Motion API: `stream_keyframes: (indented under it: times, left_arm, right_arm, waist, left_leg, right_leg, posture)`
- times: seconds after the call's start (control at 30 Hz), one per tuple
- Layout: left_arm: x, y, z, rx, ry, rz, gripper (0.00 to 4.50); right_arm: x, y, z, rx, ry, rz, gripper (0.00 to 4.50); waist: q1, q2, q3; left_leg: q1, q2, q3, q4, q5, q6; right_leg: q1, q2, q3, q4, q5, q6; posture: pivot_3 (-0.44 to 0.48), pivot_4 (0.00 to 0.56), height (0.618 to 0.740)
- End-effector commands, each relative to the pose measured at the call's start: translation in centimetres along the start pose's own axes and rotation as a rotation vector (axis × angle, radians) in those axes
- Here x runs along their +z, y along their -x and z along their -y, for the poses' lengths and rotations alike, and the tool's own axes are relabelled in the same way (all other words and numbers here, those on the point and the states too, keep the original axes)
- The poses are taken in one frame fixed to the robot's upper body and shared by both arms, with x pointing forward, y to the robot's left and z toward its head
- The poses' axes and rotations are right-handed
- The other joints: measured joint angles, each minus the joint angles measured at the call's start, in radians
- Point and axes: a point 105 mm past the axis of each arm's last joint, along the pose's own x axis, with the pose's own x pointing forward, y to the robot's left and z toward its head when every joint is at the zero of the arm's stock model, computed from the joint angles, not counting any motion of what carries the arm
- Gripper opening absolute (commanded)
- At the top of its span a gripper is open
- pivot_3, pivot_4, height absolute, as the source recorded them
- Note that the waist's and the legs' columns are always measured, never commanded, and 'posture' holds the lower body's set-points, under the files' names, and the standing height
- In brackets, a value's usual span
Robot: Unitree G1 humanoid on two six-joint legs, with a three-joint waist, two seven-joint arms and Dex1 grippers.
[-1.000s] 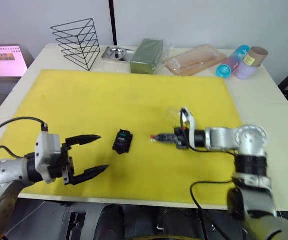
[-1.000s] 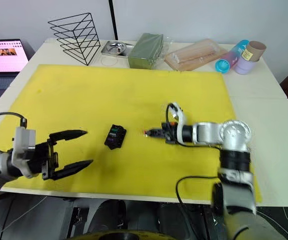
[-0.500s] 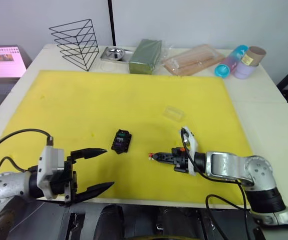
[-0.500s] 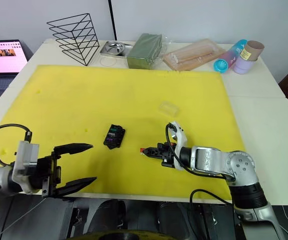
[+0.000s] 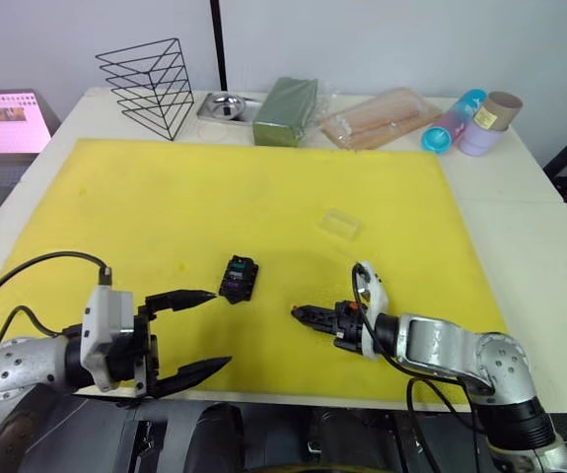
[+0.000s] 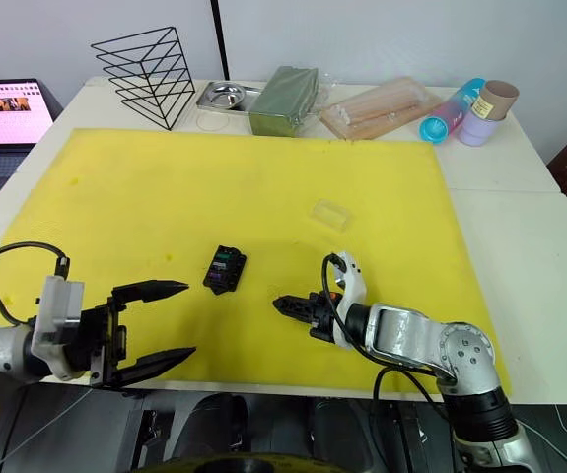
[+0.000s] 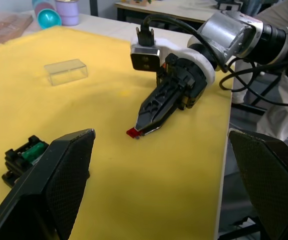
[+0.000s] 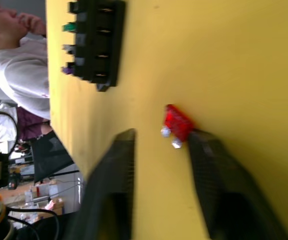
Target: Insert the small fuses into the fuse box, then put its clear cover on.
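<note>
- One yellow foam mat [image 5: 214,197] covers most of the white table [image 5: 544,246] I work over, and both my arms reach in from its near edge.
- My right gripper [image 8: 156,160] lies low over the mat with its fingers a little apart; the red fuse [image 8: 179,123] lies on the mat at the tip of one finger, touching it, and clear of the other.
- My left gripper [image 5: 202,330] hovers near the mat's front left corner with its fingers spread wide and nothing between them.
- The fuse box [image 5: 239,278] sits on the mat between my two grippers, with a green fuse [image 7: 32,151] seated in it and a purple one [image 8: 66,70] showing at its edge.
- The clear cover [image 5: 342,224] rests on the mat, well apart from the box, on my right side.
- Along the table's far edge stand a black wire rack [image 5: 150,84], a small metal tray [image 5: 226,104], a green box [image 5: 288,109], a clear bag of sticks [image 5: 382,116] and some tumbled cups [image 5: 470,120].
- A laptop [image 6: 2,110] with a lit screen sits off to my left, and a person in a white shirt [image 8: 18,65] is in the room behind.
</note>
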Motion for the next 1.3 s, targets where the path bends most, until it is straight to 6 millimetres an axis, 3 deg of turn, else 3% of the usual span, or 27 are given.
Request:
stream_keyframes:
  times: [0.03,0.17,0.3,0.43,0.77,0.93,1.17,1.3]
  left_arm:
    - [0.6,-0.1,0.3,-0.012,-0.035,0.012,4.50]
    - [0.5,-0.2,0.2,-0.017,-0.036,0.012,4.50]
    - [0.4,-0.2,0.2,-0.033,-0.044,0.007,4.50]
    - [0.4,-0.3,0.3,-0.041,-0.041,0.012,4.50]
    - [0.3,-0.8,0.8,-0.047,-0.033,0.022,4.50]
    - [0.3,-0.9,0.8,-0.044,-0.033,0.024,4.50]
    - [0.3,-1.0,0.8,-0.042,-0.036,0.025,4.50]
    - [0.4,-0.9,0.6,-0.042,-0.044,0.022,4.50]
  right_arm:
    - [-0.9,0.9,0.1,0.016,0.056,-0.074,3.11]
    - [-0.3,3.0,0.5,0.027,0.168,-0.213,4.47]
    - [0.9,5.0,0.0,0.050,0.244,-0.339,4.47]
    - [3.3,5.7,-2.6,0.142,0.322,-0.437,4.47]
    - [5.8,2.5,-1.6,0.121,0.395,-0.508,4.47]
    - [6.1,1.6,-1.5,0.150,0.414,-0.519,3.26]
    - [6.2,1.1,-1.1,0.165,0.421,-0.539,3.26]
    - [6.3,0.7,-0.9,0.166,0.423,-0.543,2.47]
  waist:
    - [0.002,0.000,0.000]
    - [0.006,0.000,0.000]
    - [0.006,-0.001,0.000]
    - [-0.002,0.001,0.001]
    - [0.004,0.001,0.001]
    - [0.004,0.001,0.001]
    - [0.004,0.001,0.001]
    - [0.004,0.001,0.001]
  left_leg:
    - [0.000,0.000,0.000,0.000,0.000,0.000]
    - [0.000,-0.001,0.000,0.001,0.000,0.000]
    - [0.000,-0.002,0.000,0.002,0.000,0.000]
    - [0.000,-0.001,0.000,0.001,0.000,0.000]
    - [-0.002,-0.001,0.000,0.002,-0.001,0.001]
    - [-0.001,-0.001,0.001,0.002,-0.001,0.001]
    - [-0.001,-0.001,0.001,0.002,-0.001,0.001]
    - [-0.001,-0.001,0.001,0.002,-0.001,0.001]
  right_leg:
    - [0.000,0.000,0.000,0.000,0.000,0.000]
    - [0.001,-0.002,0.000,-0.001,0.000,0.000]
    - [0.002,-0.003,0.000,-0.002,-0.001,-0.002]
    - [0.001,-0.001,0.002,-0.002,0.000,-0.001]
    - [-0.002,-0.002,0.002,-0.001,0.000,0.000]
    - [-0.002,-0.001,0.002,-0.001,0.000,0.000]
    - [-0.002,-0.001,0.002,0.000,0.000,0.000]
    - [-0.003,-0.001,0.002,0.000,0.000,0.000]
  posture:
    - [0.000,0.150,0.740]
    - [0.000,0.150,0.740]
    - [0.000,0.150,0.740]
    - [0.000,0.150,0.740]
    - [0.000,0.150,0.740]
    - [0.000,0.150,0.740]
    - [0.000,0.150,0.740]
    - [0.000,0.150,0.740]
